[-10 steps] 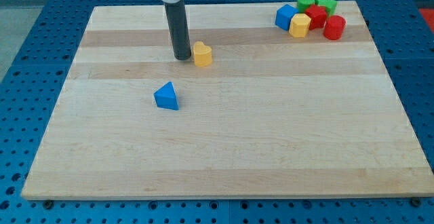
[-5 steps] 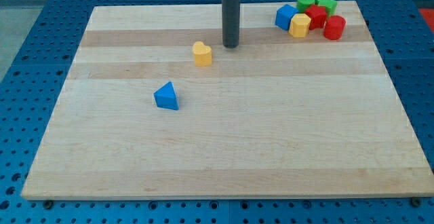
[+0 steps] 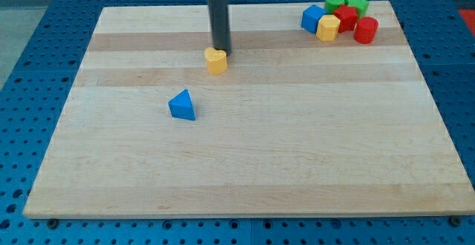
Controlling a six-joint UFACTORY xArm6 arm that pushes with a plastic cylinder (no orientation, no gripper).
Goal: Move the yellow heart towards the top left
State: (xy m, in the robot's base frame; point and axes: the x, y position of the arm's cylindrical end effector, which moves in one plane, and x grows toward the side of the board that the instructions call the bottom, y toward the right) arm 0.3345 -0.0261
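The yellow heart (image 3: 216, 60) lies on the wooden board (image 3: 245, 156), left of centre in the upper part. My tip (image 3: 222, 51) is right at the heart's upper right edge, touching it or nearly so. The dark rod rises from there out of the view's top.
A blue triangular block (image 3: 182, 105) lies below and left of the heart. At the board's top right is a tight cluster: a blue block (image 3: 312, 18), a yellow block (image 3: 328, 27), a green cylinder (image 3: 335, 2), a green star (image 3: 358, 5), a red block (image 3: 345, 17) and a red cylinder (image 3: 365, 30).
My tip went from the heart's left side round to its upper right, then came back left against it. The heart has shifted slightly left and down.
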